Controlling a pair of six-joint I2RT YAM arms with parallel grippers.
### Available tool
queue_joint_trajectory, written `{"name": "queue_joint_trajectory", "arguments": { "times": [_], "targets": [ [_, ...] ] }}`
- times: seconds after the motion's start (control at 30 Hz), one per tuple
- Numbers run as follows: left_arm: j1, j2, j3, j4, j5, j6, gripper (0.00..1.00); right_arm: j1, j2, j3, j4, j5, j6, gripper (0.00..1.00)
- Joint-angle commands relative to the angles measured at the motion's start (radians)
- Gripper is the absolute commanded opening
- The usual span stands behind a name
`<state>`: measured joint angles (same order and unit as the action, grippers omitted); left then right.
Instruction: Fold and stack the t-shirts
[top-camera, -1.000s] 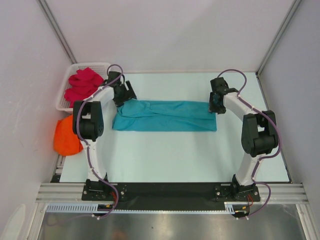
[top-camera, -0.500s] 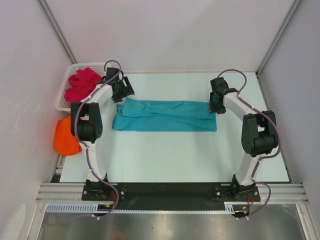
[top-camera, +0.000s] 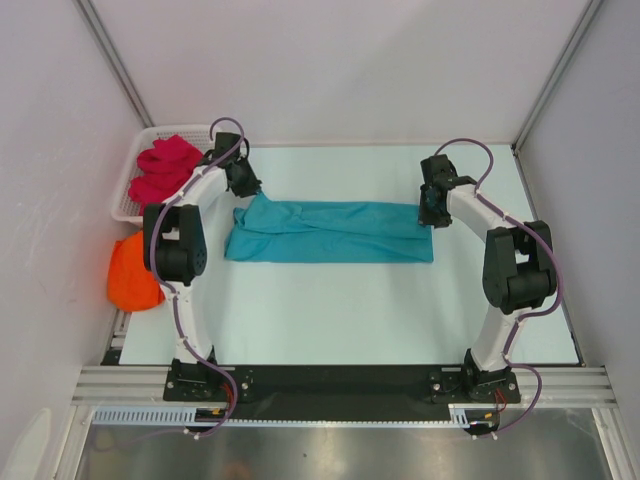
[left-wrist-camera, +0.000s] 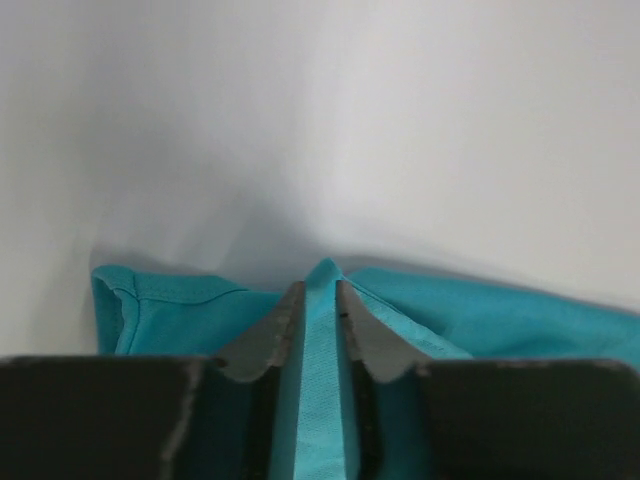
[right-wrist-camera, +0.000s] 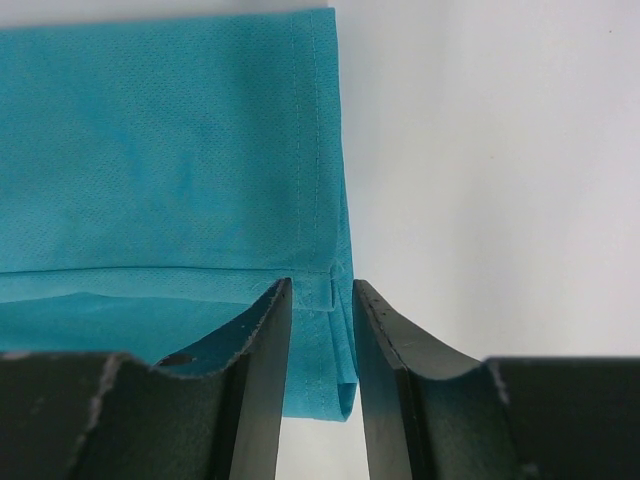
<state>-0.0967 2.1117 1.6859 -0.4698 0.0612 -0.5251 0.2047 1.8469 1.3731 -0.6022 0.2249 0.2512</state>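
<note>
My overhead feed bright and even, soft diffuse light, pale surface (top-camera: 330, 300) nearly washed out, shadows faint, my left wrist view hazy, its fingers (left-wrist-camera: 262, 340) dark and blurred up close, right wrist view sharper, teal-blue t-shirt (right-wrist-camera: 150, 150) weave crisp.

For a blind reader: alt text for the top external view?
A teal t-shirt folded into a long strip lies on the table, the left gripper at its left end, the right gripper at its right. A crimson t-shirt sits in a white basket, an orange t-shirt beside it.
</note>
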Motion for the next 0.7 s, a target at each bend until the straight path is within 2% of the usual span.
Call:
{"name": "queue_joint_trajectory", "arguments": {
  "times": [0.0,0.13,0.37,0.47,0.5,0.57,0.67],
  "targets": [
    [-0.011,0.007,0.058,0.014,0.014,-0.006,0.15,-0.007,-0.026,0.014,-0.001,0.022,-0.013,0.36],
    [-0.014,-0.007,0.060,0.005,0.011,-0.001,0.00,-0.011,-0.034,0.012,-0.004,0.021,-0.013,0.35],
    [-0.014,-0.029,0.060,-0.007,-0.021,0.014,0.00,-0.011,-0.049,0.004,-0.004,0.014,-0.012,0.34],
    [-0.014,-0.015,0.072,-0.019,-0.032,0.034,0.11,-0.011,-0.058,-0.003,-0.005,0.019,-0.015,0.34],
    [-0.014,0.005,0.087,-0.026,-0.041,0.039,0.23,-0.013,-0.058,-0.005,-0.008,0.024,-0.018,0.34],
    [-0.014,0.025,0.106,-0.041,-0.047,0.049,0.31,-0.016,-0.064,-0.006,-0.011,0.028,-0.021,0.34],
    [-0.014,0.073,0.147,-0.059,-0.047,0.053,0.34,-0.024,-0.067,-0.003,-0.018,0.031,-0.023,0.34]
  ]
}}
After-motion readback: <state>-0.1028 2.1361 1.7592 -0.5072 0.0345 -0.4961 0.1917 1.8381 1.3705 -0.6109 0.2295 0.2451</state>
